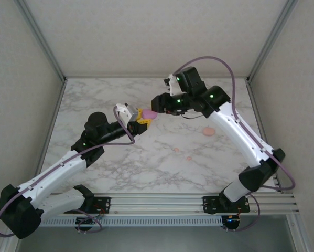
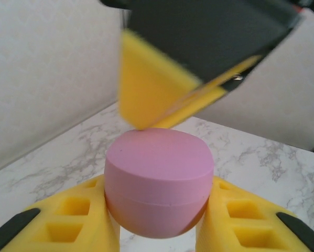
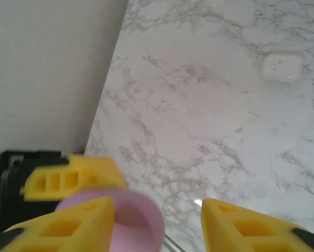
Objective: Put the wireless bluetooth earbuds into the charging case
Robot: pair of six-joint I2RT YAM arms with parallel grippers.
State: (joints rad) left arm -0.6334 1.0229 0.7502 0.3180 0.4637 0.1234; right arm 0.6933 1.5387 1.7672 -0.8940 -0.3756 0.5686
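Up in the middle of the overhead view, both arms meet over the marble table (image 1: pixel 94 100). The left gripper (image 2: pixel 158 185) is clamped on the purple-pink case (image 2: pixel 158 168), one yellow finger (image 2: pixel 67 220) pressing each side. What a smooth little thing it is: rounded like a pebble, matte, flat on top, with a thin seam running round below the middle, and the lid looks open. It sits raised off the marble at the centre of the left wrist view.

From the top of that view a blurred yellow and black finger of the right gripper (image 3: pixel 158 206) comes down onto the lid's upper edge. In the right wrist view that gripper's jaws stand wide apart; the case shows at the lower left, against the left-hand finger and clear of the other.

Lower right of centre in the overhead view, two tiny peach specks lie close together on the table, probably the earbuds (image 1: pixel 176 150), though they are too small to be sure. Just above and right of them rests a flat peach case (image 1: pixel 208 131). A white case (image 3: pixel 282 65) with rounded corners lies at the upper right of the right wrist view
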